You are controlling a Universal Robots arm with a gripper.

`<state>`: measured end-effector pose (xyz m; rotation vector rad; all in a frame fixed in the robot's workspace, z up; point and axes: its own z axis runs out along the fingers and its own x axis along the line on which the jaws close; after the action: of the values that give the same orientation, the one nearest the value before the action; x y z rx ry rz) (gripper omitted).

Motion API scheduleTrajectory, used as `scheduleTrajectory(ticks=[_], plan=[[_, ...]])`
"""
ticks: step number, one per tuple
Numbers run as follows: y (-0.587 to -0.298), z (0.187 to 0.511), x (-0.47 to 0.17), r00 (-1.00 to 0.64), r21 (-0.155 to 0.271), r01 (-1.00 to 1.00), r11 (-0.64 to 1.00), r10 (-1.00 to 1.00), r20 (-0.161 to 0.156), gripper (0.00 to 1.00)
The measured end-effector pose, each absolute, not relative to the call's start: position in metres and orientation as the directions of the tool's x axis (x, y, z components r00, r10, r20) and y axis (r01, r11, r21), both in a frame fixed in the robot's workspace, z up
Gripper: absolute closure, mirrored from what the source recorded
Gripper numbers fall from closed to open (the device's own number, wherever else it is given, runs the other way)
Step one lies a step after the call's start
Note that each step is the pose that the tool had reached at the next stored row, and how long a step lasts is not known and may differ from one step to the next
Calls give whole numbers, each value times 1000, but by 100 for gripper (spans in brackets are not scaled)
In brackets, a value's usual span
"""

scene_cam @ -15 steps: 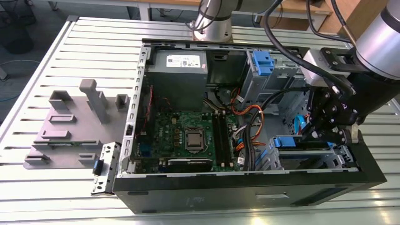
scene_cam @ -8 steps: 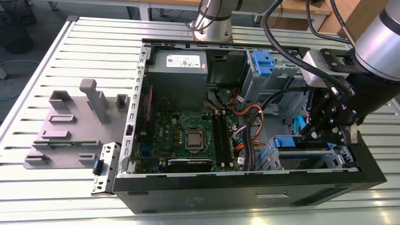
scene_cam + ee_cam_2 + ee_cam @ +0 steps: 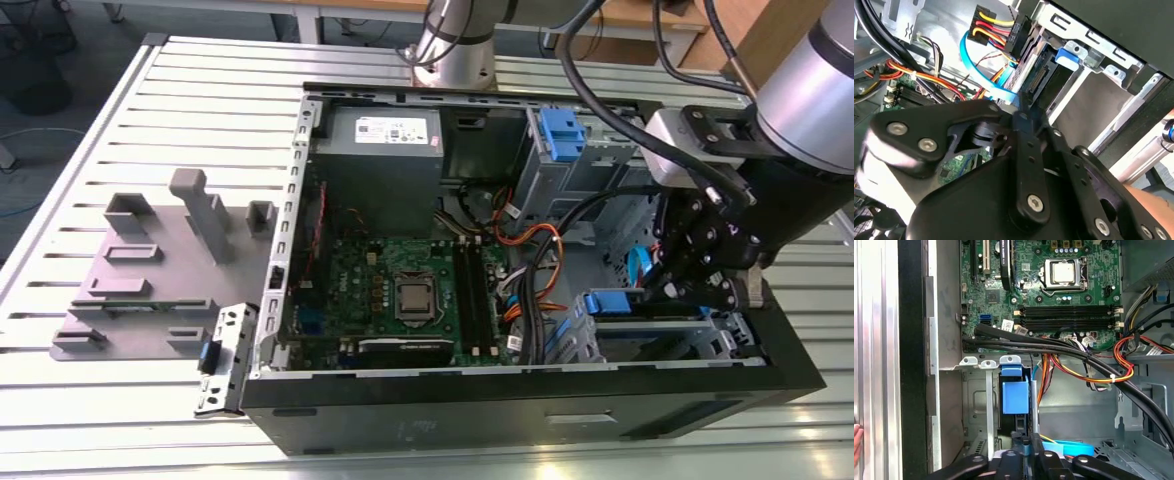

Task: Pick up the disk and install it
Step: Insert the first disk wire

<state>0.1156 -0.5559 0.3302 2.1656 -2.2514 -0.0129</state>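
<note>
The disk (image 3: pixel 1015 395) sits in the metal drive bay at the case's front corner, its blue handle end facing out. In the exterior view that blue end (image 3: pixel 607 302) shows in the bay on the exterior view's right. In the second wrist view, the disk's connector edge (image 3: pixel 1038 79) and blue tab (image 3: pixel 1069 56) lie inside the silver cage. My gripper (image 3: pixel 1026 442) hangs just in front of the blue handle with its black fingers drawn together on the end of the disk. Its tip (image 3: pixel 1021 111) is beside a blue flat cable. In the exterior view, my gripper (image 3: pixel 671 292) reaches down into the case next to the bay.
The open case holds a green motherboard (image 3: pixel 400 290), a grey power-supply box (image 3: pixel 380 150), a blue latch with a metal cage (image 3: pixel 558 135) and thick cable bundles (image 3: pixel 1079 357) beside the bay. A grey fixture (image 3: pixel 147 270) lies on the slatted table. A person's hand (image 3: pixel 856 440) shows at the table's edge.
</note>
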Motion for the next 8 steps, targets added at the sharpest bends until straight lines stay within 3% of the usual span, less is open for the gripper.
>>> scheduleTrajectory(ticks=[2, 8], plan=[[-556, 330, 116, -39, 18, -999, 39, -999, 7, 71], [-556, 330, 116, -39, 18, -999, 39, -999, 8, 54]])
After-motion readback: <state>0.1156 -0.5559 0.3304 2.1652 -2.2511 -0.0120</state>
